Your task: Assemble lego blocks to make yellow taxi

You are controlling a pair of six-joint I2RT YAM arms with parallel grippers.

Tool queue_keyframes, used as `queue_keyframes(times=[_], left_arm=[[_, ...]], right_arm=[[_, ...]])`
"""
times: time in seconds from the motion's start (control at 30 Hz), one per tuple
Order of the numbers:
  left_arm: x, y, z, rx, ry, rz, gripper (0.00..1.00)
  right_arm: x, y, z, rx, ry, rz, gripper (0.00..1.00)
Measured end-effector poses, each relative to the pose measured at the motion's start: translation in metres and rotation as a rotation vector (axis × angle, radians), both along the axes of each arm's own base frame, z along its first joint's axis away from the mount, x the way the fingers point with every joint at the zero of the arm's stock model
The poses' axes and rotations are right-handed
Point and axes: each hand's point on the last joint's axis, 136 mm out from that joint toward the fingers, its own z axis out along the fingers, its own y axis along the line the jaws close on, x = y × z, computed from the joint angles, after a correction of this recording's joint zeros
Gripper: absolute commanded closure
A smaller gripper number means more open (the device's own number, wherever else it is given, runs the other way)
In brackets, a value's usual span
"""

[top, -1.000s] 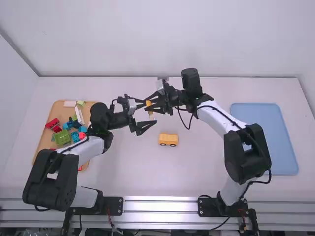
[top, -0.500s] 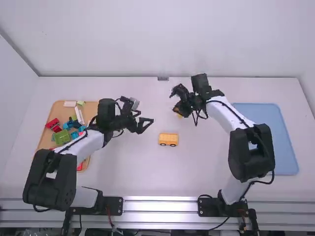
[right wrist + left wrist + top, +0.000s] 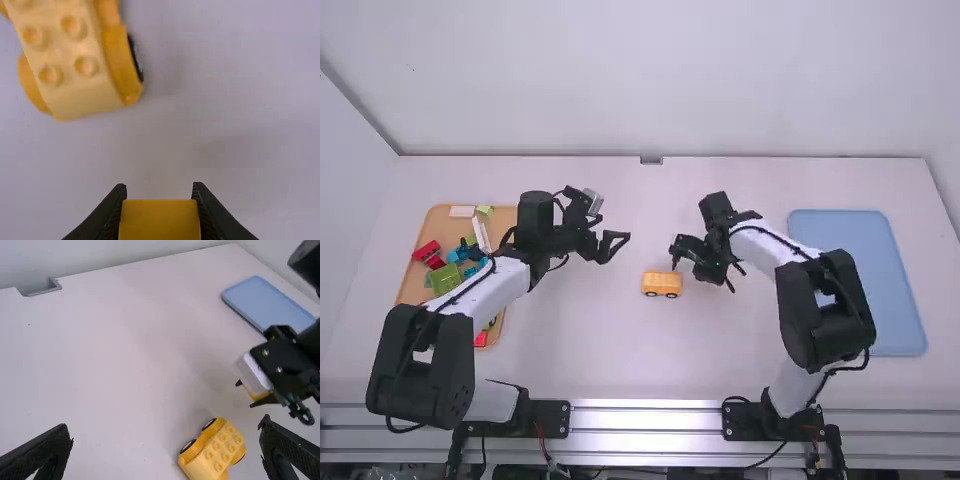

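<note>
Right gripper [image 3: 678, 262] pinches a yellow block [image 3: 160, 220] between its fingers, just beside a studded yellow wheeled block piece [image 3: 662, 279]. That wheeled piece sits upright on the worktop [image 3: 620, 345], between the two arms and apart from the held block. Left gripper [image 3: 618, 249] hangs with its fingers spread and nothing between them, near the wheeled piece, on its far left side.
</note>
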Motion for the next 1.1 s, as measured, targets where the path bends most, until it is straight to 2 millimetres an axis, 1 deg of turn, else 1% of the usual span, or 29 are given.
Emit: queue_keyframes(times=[0.03,0.07,0.1,0.17,0.2,0.23,0.27,0.33,0.37,0.4,0.5,0.6,0.67,0.7,0.73,0.77,0.8,0.83,0.9,0.93,1.03,1.1], left_arm=[[0.0,0.0,0.0,0.0,0.0,0.0,0.01],[0.0,0.0,0.0,0.0,0.0,0.0,0.01],[0.0,0.0,0.0,0.0,0.0,-0.001,0.01],[0.0,0.0,0.0,0.0,0.001,-0.001,0.01],[-0.001,0.0,-0.001,0.0,0.005,0.0,0.01],[-0.001,0.0,-0.001,0.001,0.006,0.0,0.01],[-0.001,0.0,-0.002,0.001,0.011,0.0,0.01],[-0.002,0.0,-0.003,0.003,0.018,0.0,0.01],[-0.002,0.0,-0.003,0.003,0.019,-0.001,0.01],[-0.003,0.0,-0.004,0.003,0.022,0.0,0.01],[-0.003,0.0,-0.004,0.003,0.024,0.0,0.01],[-0.003,0.0,-0.004,0.003,0.024,0.0,0.01],[-0.002,0.001,-0.004,0.007,0.023,0.006,0.01],[-0.002,0.002,-0.005,0.009,0.023,0.008,0.01],[-0.001,0.004,-0.007,0.019,0.032,0.021,0.01],[-0.002,0.005,-0.01,0.027,0.042,0.028,0.01],[-0.003,0.008,-0.016,0.042,0.068,0.042,0.01],[-0.004,0.008,-0.017,0.046,0.073,0.046,0.01],[-0.005,0.013,-0.024,0.069,0.098,0.071,0.01],[-0.005,0.014,-0.026,0.076,0.105,0.079,0.01],[-0.005,0.017,-0.029,0.089,0.114,0.089,0.01],[-0.004,0.016,-0.027,0.109,0.075,0.064,0.01]], right_arm=[[-0.005,-0.004,-0.006,-0.011,0.005,0.013,0.8],[-0.01,-0.006,-0.01,-0.02,0.014,0.028,0.65],[-0.011,-0.007,-0.011,-0.023,0.017,0.033,0.59],[-0.017,-0.009,-0.017,-0.031,0.023,0.053,0.56],[-0.016,-0.009,-0.018,-0.03,0.017,0.06,0.53],[-0.016,-0.009,-0.019,-0.029,0.013,0.06,0.52],[-0.014,-0.008,-0.019,-0.027,0.002,0.067,0.49],[-0.011,-0.007,-0.022,-0.021,-0.021,0.073,0.2],[-0.01,-0.008,-0.022,-0.023,-0.024,0.075,0.16],[-0.01,-0.008,-0.022,-0.023,-0.029,0.075,0.01],[-0.003,-0.004,-0.021,-0.017,-0.062,0.087,0.01],[-0.007,0.001,-0.016,0.0,-0.059,0.098,0.01],[-0.014,0.007,0.002,0.046,-0.056,0.114,0.01],[-0.013,0.008,0.004,0.05,-0.059,0.116,0.01],[-0.012,0.012,0.021,0.094,-0.087,0.13,0.01],[-0.011,0.014,0.034,0.132,-0.107,0.131,0.01],[-0.008,0.013,0.052,0.177,-0.141,0.133,0.01],[-0.007,0.012,0.056,0.189,-0.149,0.132,0.01],[0.002,0.004,0.084,0.29,-0.217,0.108,0.01],[0.008,-0.001,0.092,0.332,-0.247,0.096,0.01],[0.02,-0.012,0.098,0.434,-0.308,0.066,0.01],[0.022,-0.02,0.088,0.522,-0.325,0.043,0.01]])
